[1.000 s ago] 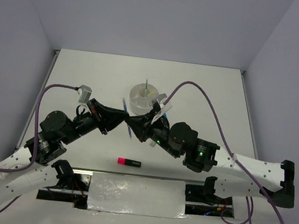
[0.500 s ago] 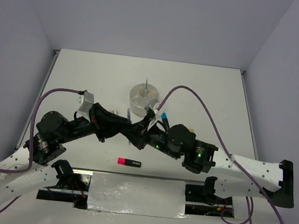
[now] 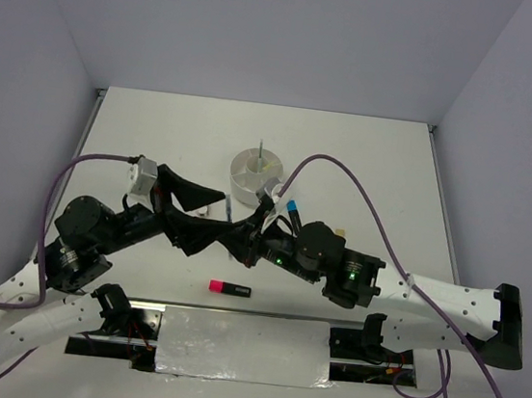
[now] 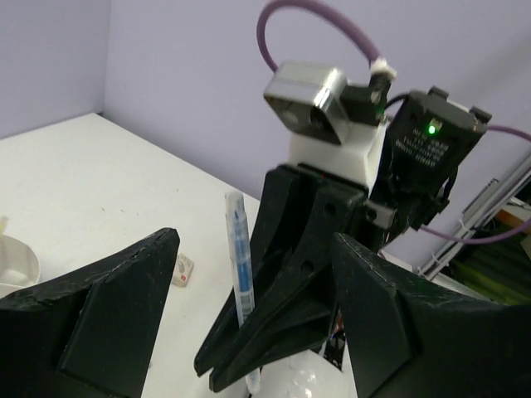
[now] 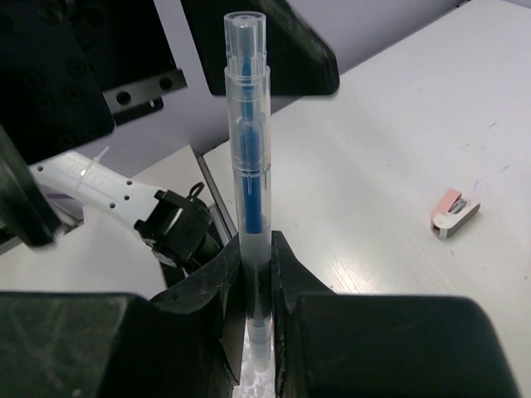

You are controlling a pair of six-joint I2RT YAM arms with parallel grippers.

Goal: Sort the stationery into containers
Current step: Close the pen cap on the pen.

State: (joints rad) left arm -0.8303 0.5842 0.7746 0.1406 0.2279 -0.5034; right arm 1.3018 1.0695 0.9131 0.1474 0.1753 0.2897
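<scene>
**Two arms meeting over the bench (image 3: 366, 173), above the near side of the cup.** The right fingers (image 5: 292, 280) are closed on a clear pen (image 5: 247, 157) with a blue core. They clamp its lower barrel, and most of its length stands out beyond the fingertips, with the open clear end farthest out. The left fingers (image 4: 99, 307) are spread wide and grip nothing. In the left wrist view the pen and the tips of the right fingers lie in the gap between them, and the pen touches neither left finger.

A small pink-and-white stapler (image 5: 455, 213) lies flat on the bench. It is beyond the right fingertips and off to one side, apart from the pen. In the top view it shows between the two spread left fingers.

The round white cup (image 3: 244, 193), divided inside, stands just beyond both sets of fingertips. A thin stick rises upright from it, and a yellow piece lies in one compartment. A pink-and-black highlighter (image 3: 230, 289) lies flat on the bench behind both sets of fingers, toward the arm bases and well apart from the cup.
</scene>
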